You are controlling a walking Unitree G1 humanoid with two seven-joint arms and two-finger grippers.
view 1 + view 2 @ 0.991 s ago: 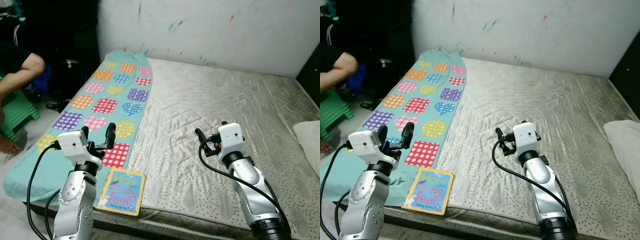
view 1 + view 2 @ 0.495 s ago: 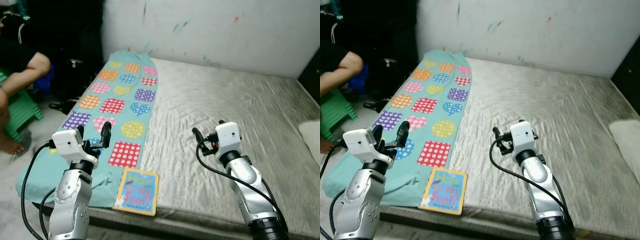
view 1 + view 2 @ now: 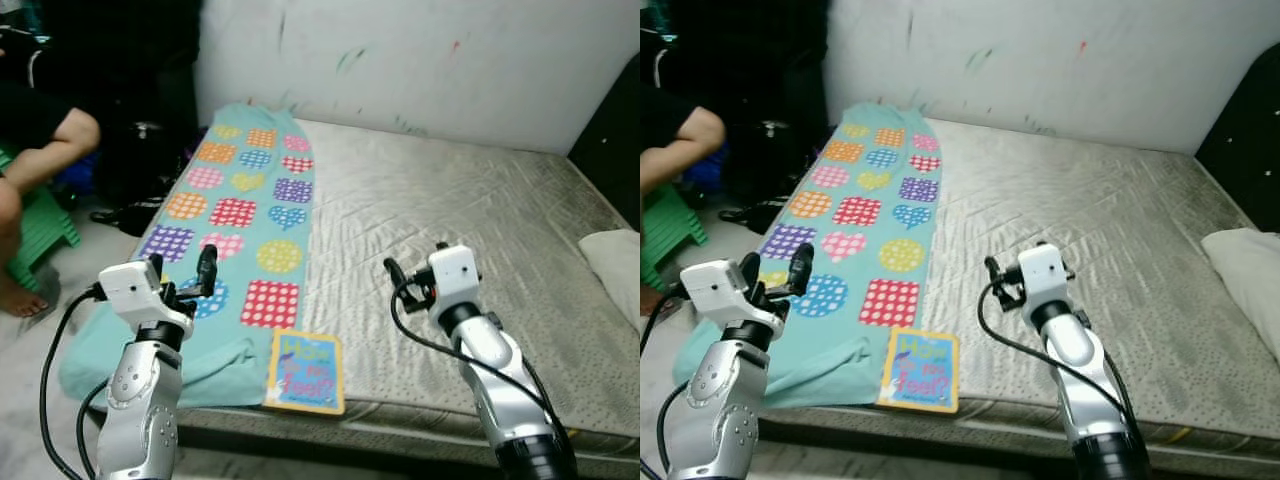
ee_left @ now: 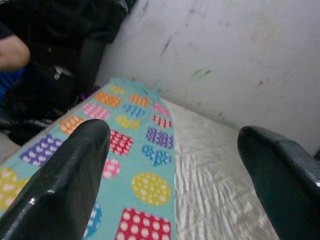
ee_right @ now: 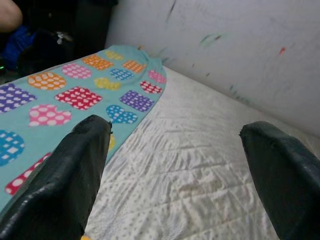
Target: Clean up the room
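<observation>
While both my left jaws [image 3: 185,280] and right jaws [image 3: 395,275] hang wide and empty above the bed [image 3: 480,215], I judge I'm approaching: the book [image 3: 305,372] lies at the mattress edge beside the blanket [image 3: 240,215], so next I lower onto it.

The person [image 3: 40,150] at the left is cut off by the frame edge. The white pillow [image 3: 615,262] runs off the right edge. The book [image 3: 305,372] title is blurred.
</observation>
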